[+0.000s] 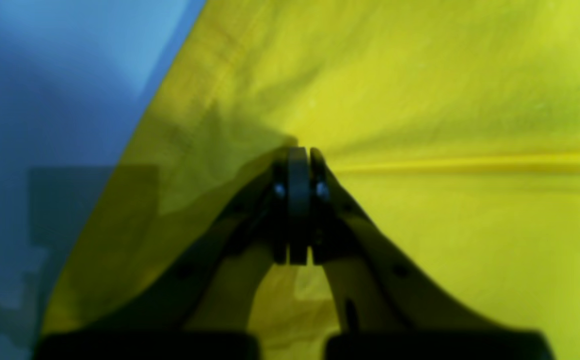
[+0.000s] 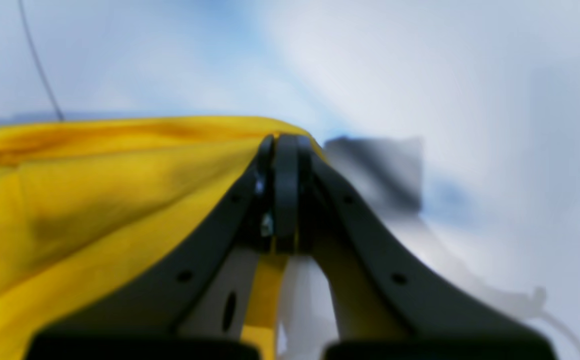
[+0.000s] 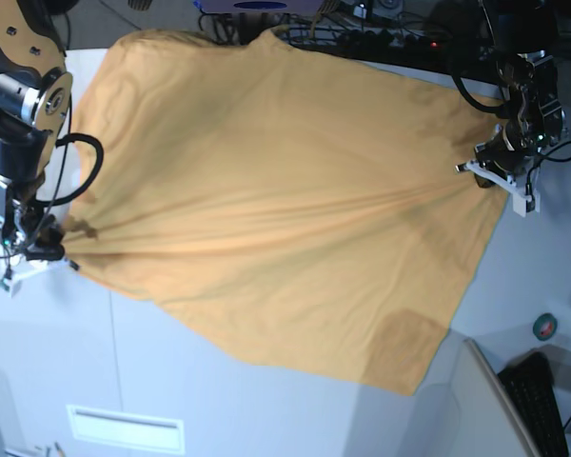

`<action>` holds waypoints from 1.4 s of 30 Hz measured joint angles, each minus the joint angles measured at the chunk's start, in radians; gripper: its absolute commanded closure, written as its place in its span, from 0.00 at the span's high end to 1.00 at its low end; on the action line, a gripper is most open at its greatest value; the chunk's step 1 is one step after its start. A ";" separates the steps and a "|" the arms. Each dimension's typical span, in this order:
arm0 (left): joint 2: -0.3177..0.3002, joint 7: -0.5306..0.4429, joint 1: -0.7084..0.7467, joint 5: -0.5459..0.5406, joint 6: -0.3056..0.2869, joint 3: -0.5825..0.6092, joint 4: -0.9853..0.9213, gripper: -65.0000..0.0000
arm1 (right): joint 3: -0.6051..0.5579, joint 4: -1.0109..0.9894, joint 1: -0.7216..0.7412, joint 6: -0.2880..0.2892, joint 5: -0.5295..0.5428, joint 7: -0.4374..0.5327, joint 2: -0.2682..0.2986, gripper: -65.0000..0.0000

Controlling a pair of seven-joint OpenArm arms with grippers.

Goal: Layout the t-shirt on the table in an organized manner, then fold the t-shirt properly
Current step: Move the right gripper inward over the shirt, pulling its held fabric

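T-shirt (image 3: 266, 190), soft orange-yellow cotton, hangs stretched over the white-grey table (image 3: 219, 400) between both clamped pincers, left gripper (image 3: 478, 169) and right gripper (image 3: 65, 238); uneven pulling (tension creases show) could slip a pinched edge free.

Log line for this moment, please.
stage: spreading | left gripper: shut on t-shirt | right gripper: shut on t-shirt | shirt stretched between arms above table | fold: not started

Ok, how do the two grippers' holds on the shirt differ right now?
The left gripper pinches the shirt at its edge on the base view's right, higher in that view; the right gripper pinches the opposite edge, lower. Left wrist view shows cloth almost all round; right wrist view shows mostly table. Both are shut on fabric, stretched taut between them.
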 measured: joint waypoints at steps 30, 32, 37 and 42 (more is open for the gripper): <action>0.013 0.101 0.091 0.045 0.021 0.005 0.174 0.00 | -0.309 0.010 0.039 0.294 -0.010 -0.079 -0.102 0.42; 0.013 0.100 0.091 0.045 0.021 0.005 0.174 0.00 | -0.309 0.010 0.042 0.294 -0.013 -0.089 -0.103 0.15; 0.013 0.100 0.091 0.045 0.021 0.005 0.174 0.00 | -0.303 0.042 0.026 0.302 -0.013 -0.097 -0.105 0.00; 0.016 0.101 0.089 0.045 0.021 0.005 0.174 0.00 | -0.305 0.451 -0.159 0.299 -0.020 -0.113 -0.161 0.00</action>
